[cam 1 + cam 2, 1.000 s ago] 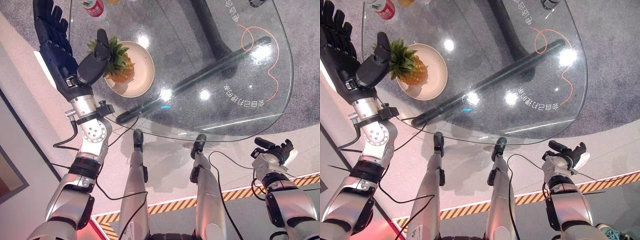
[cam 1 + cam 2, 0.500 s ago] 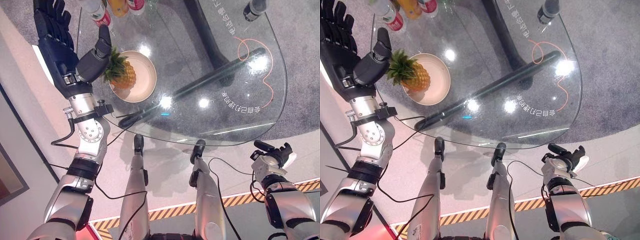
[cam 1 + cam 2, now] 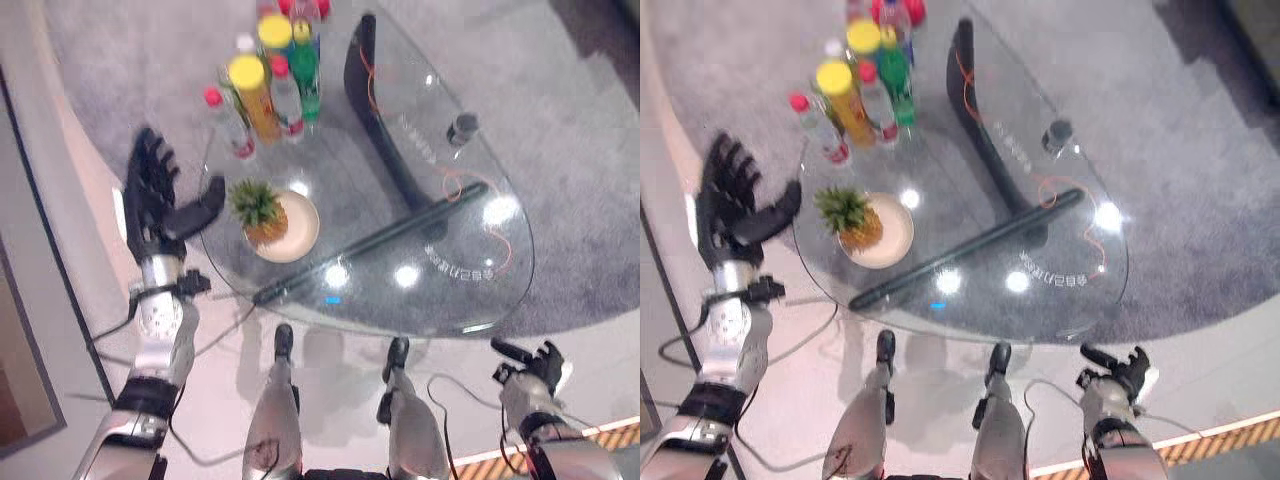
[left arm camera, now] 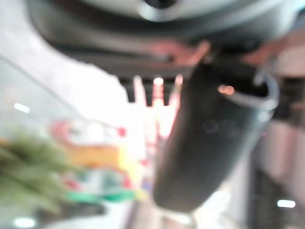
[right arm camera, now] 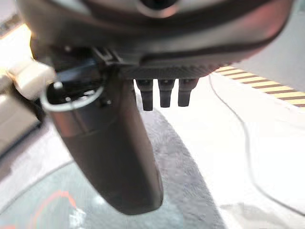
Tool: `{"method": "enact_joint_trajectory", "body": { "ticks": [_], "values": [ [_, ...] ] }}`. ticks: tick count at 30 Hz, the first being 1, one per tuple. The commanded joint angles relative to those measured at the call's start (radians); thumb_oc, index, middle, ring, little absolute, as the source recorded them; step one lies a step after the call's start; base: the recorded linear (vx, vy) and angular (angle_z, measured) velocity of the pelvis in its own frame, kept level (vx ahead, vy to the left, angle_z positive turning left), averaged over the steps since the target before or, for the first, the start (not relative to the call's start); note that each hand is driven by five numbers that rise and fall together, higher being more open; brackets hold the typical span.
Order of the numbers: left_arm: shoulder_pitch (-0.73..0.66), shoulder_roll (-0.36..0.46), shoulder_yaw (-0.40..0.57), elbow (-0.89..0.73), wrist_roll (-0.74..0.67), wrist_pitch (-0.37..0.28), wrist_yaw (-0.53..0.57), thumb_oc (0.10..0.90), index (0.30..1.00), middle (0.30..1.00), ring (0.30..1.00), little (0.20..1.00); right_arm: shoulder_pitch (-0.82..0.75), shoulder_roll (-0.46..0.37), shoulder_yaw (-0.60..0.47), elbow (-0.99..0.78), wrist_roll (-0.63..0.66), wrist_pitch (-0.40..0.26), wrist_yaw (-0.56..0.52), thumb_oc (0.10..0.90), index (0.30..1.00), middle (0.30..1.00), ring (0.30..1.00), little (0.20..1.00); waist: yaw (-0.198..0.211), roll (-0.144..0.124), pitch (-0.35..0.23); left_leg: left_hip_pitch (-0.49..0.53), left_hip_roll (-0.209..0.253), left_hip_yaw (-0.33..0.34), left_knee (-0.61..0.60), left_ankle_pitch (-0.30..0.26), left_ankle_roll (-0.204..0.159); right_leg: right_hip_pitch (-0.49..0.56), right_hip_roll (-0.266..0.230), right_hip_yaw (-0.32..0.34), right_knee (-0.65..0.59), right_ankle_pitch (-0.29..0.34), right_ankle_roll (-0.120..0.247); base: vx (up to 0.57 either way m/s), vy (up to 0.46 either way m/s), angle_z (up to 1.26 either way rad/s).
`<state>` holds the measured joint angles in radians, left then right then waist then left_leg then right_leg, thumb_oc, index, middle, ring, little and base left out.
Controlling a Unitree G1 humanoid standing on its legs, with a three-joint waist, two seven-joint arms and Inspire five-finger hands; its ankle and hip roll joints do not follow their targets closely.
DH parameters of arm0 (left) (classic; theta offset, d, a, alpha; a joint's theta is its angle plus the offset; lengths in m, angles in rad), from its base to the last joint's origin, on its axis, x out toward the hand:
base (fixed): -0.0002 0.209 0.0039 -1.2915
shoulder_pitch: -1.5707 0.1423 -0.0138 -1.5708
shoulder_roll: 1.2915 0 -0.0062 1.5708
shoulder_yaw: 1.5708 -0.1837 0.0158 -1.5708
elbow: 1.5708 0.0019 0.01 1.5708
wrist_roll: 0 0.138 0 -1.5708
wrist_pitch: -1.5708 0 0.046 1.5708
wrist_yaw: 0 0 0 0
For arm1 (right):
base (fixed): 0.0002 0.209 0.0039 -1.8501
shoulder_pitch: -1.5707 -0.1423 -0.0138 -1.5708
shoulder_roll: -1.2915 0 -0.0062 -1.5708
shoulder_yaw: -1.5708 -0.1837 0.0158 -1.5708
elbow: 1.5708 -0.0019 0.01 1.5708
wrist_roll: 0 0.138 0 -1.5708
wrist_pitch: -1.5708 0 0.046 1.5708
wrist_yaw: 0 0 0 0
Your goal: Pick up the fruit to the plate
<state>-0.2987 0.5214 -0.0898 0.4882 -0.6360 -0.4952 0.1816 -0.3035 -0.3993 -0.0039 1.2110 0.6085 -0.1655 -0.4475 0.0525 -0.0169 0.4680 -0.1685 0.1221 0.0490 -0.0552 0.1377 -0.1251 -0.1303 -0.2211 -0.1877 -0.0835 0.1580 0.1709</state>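
A small pineapple (image 3: 262, 213) with a green crown stands on the cream plate (image 3: 299, 237) near the left edge of the round glass table (image 3: 430, 290). My left hand (image 3: 152, 205) is raised just left of the table edge, open with fingers spread and the thumb pointing toward the pineapple without touching it. My right hand (image 3: 532, 366) hangs low off the table's near right side, open and holding nothing.
Several bottles (image 3: 268, 85), with yellow, red and white caps, cluster at the table's far left behind the plate. A small dark cap-like object (image 3: 461, 128) sits at the far right. A dark table leg (image 3: 372, 120) and bar (image 3: 375, 243) show through the glass, above grey carpet.
The whole picture has shifted and pulled back, so the camera moved. My left hand has drawn away from the pineapple, leaving it standing on the plate.
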Motion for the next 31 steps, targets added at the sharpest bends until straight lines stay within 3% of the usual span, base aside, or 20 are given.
{"method": "enact_joint_trajectory", "body": {
  "ticks": [1,8,10,12,15,16,20,24,25,31],
  "values": [
    [0.022,-0.02,0.051,0.114,0.014,0.014,-0.111,0.8,0.9,0.9,0.9,0.9,0.114,-0.048,-0.01,0.006,-0.093,-0.026,0.062,0.8,0.9,0.9,0.9,0.9,-0.005,0.006,-0.16,0.026,-0.005,0.037,0.032,-0.087,0.007,0.009,-0.009,0.011,0.055,-0.062,0.011,0.2,0.051,-0.14],
    [0.172,-0.091,0.076,0.478,0.136,0.191,-0.196,0.8,0.9,0.9,0.9,0.9,0.222,-0.007,0.011,0.048,-0.242,0.046,0.15,0.8,0.9,0.9,0.9,0.9,-0.023,0.022,-0.304,0.158,0.01,0.063,-0.017,-0.083,0.003,0.129,0.0,0.002,0.02,-0.065,0.006,0.26,0.059,-0.06],
    [0.194,-0.111,0.084,0.578,0.158,0.243,-0.216,0.8,0.9,0.9,0.9,0.9,0.234,-0.004,0.044,0.065,-0.36,0.053,0.14,0.8,0.9,0.9,0.9,0.9,-0.031,0.023,-0.334,0.187,0.015,0.069,-0.025,-0.088,0.001,0.157,0.001,-0.001,0.01,-0.069,0.006,0.17,0.034,-0.05],
    [0.205,-0.125,0.087,0.662,0.177,0.271,-0.237,0.8,0.9,0.9,0.9,0.9,0.234,0.002,0.056,0.078,-0.342,0.083,0.154,0.8,0.9,0.9,0.9,0.9,-0.035,0.023,-0.352,0.208,0.019,0.075,-0.031,-0.091,-0.001,0.175,0.002,-0.008,0.005,-0.073,0.006,0.11,0.015,-0.02],
    [0.209,-0.133,0.085,0.7,0.193,0.268,-0.237,0.8,0.9,0.9,0.9,0.9,0.231,0.005,0.056,0.09,-0.36,0.098,0.163,0.8,0.9,0.9,0.9,0.9,-0.037,0.023,-0.359,0.216,0.02,0.079,-0.032,-0.094,0.0,0.182,0.002,-0.012,0.004,-0.075,0.006,0.06,0.017,-0.04],
    [0.225,-0.147,0.07,0.778,0.224,0.283,-0.246,0.8,0.9,0.9,0.9,0.9,0.227,0.011,0.066,0.128,-0.402,0.133,0.189,0.8,0.9,0.9,0.9,0.9,-0.042,0.026,-0.374,0.238,0.025,0.089,-0.032,-0.101,0.0,0.202,0.001,-0.017,0.003,-0.081,0.006,0.1,0.042,-0.06],
    [0.237,-0.152,0.057,0.808,0.261,0.312,-0.274,0.8,0.9,0.9,0.9,0.9,0.229,0.014,0.072,0.163,-0.44,0.175,0.215,0.8,0.9,0.9,0.9,0.9,-0.04,0.031,-0.382,0.264,0.024,0.093,-0.032,-0.112,0.002,0.225,-0.002,-0.025,0.005,-0.09,0.005,0.09,0.029,0.01],
    [0.244,-0.158,0.026,0.831,0.337,0.378,-0.303,0.8,0.9,0.9,0.9,0.9,0.227,0.021,0.083,0.192,-0.469,0.232,0.264,0.8,0.9,0.9,0.9,0.9,-0.033,0.032,-0.388,0.282,0.027,0.09,-0.032,-0.12,0.004,0.244,-0.003,-0.041,0.011,-0.1,0.006,0.05,0.0,0.0],
    [0.247,-0.159,0.019,0.837,0.348,0.423,-0.319,0.8,0.9,0.9,0.9,0.9,0.225,0.025,0.092,0.196,-0.474,0.249,0.278,0.8,0.9,0.9,0.9,0.9,-0.032,0.032,-0.389,0.286,0.028,0.088,-0.032,-0.122,0.006,0.248,-0.002,-0.043,0.013,-0.103,0.005,0.03,-0.006,-0.01],
    [0.238,-0.164,-0.016,0.885,0.445,0.502,-0.383,0.8,0.9,0.9,0.9,0.9,0.21,0.034,0.125,0.212,-0.504,0.287,0.331,0.8,0.9,0.9,0.9,0.9,-0.034,0.031,-0.401,0.304,0.031,0.085,-0.032,-0.13,0.008,0.262,0.0,-0.046,0.023,-0.114,0.004,0.03,-0.001,0.02]
  ]
}}
